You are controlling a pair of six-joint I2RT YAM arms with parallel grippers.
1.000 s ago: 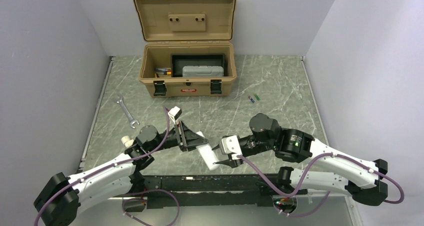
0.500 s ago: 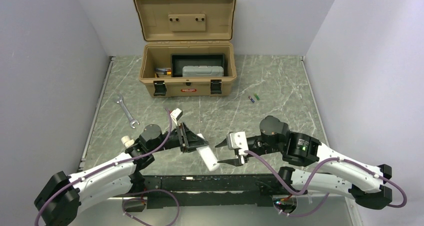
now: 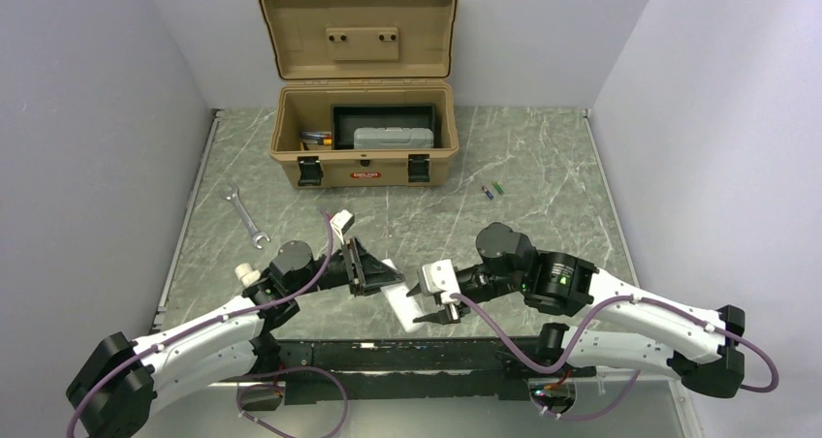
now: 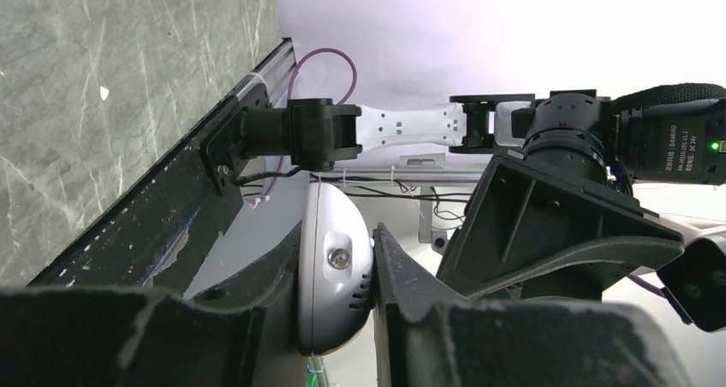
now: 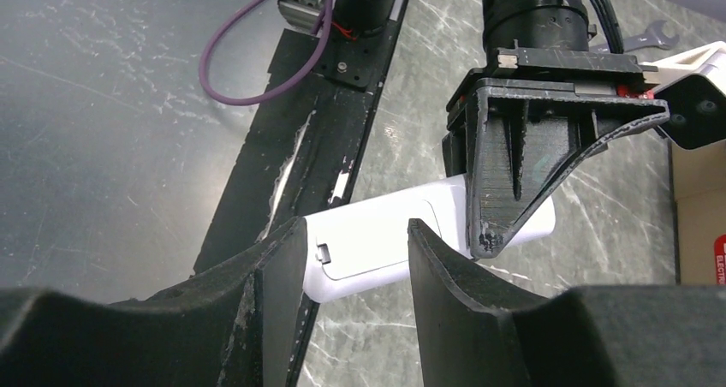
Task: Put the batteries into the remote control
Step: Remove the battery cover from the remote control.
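Note:
The remote control is a white bar held above the table's near edge, back side facing the right wrist camera, its battery cover in place. My left gripper is shut on its far end, and the rounded end is pinched between the jaws. My right gripper stands open with a finger on either side of the remote's free end; whether it touches is unclear. The batteries, one purple and one green, lie together on the table right of the toolbox.
An open tan toolbox stands at the back centre with a grey case inside. A silver wrench lies on the left of the marble table. A black rail runs along the near edge under the remote.
My right gripper drew back to the right from the remote, then returned to its free end. The left gripper kept the remote still.

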